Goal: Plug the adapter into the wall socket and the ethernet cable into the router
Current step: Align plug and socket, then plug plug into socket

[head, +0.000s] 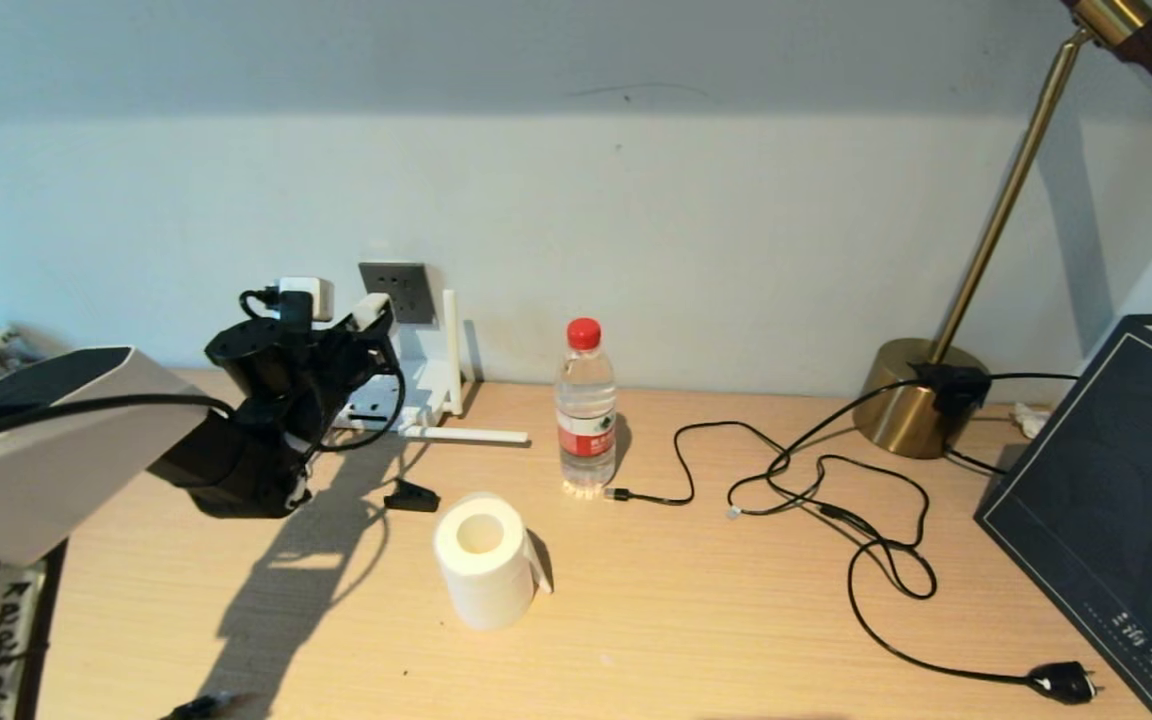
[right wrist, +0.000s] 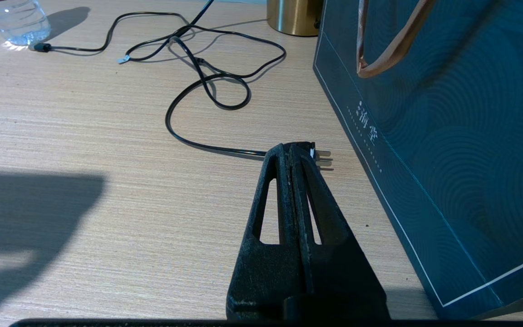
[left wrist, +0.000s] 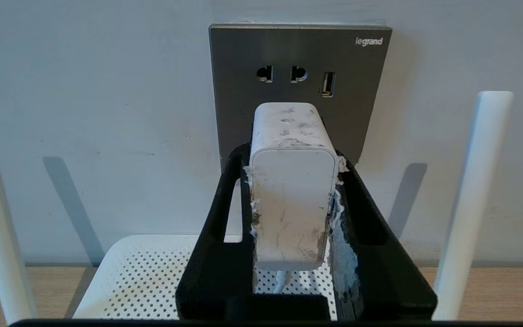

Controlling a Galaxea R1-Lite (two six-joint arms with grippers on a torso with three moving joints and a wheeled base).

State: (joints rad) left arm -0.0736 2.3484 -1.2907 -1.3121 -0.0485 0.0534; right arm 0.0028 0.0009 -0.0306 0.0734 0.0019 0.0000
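Note:
The scuffed white adapter sits between the fingers of my left gripper, which is shut on it. Its front end is at the lower half of the grey wall socket; whether the pins are in cannot be seen. Below lies the white router with its antennas. In the head view the left gripper is just left of the socket. The ethernet cable's clear connector lies loose on the desk. My right gripper is shut and empty above the desk.
A water bottle and a paper roll stand mid-desk. A brass lamp and a dark blue bag fill the right side. A thin black cord ends in a black plug under the right gripper. A small black clip lies near the router.

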